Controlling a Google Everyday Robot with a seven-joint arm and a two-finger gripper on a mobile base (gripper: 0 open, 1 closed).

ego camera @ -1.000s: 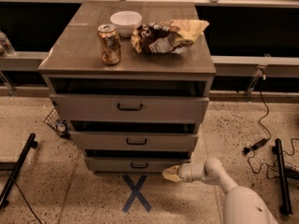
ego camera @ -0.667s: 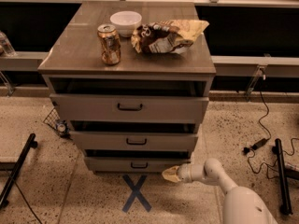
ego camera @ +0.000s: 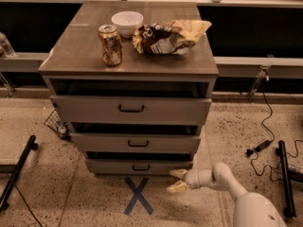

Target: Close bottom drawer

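Observation:
The bottom drawer (ego camera: pixel 113 166) is the lowest of three grey drawers, with a small dark bar handle (ego camera: pixel 140 167). It stands a little way out, with a dark gap above its front. My gripper (ego camera: pixel 177 180) is low by the floor at the drawer's right front corner. Its cream fingers (ego camera: pixel 179 173) are spread open and hold nothing. The upper finger is at or just off the drawer front's right end. My white arm (ego camera: pixel 222 176) reaches in from the lower right.
The middle drawer (ego camera: pixel 138 143) and top drawer (ego camera: pixel 131 109) also stand partly out. A can (ego camera: pixel 110 44), a white bowl (ego camera: pixel 127 21) and a snack bag (ego camera: pixel 170 36) sit on the cabinet top. A blue tape X (ego camera: pixel 138 196) marks the floor. Cables (ego camera: pixel 259 145) and black stand legs (ego camera: pixel 284 174) lie to the right.
My gripper has shifted slightly down and right at the drawer's right corner, and its fingers now show spread apart. The drawers look unmoved.

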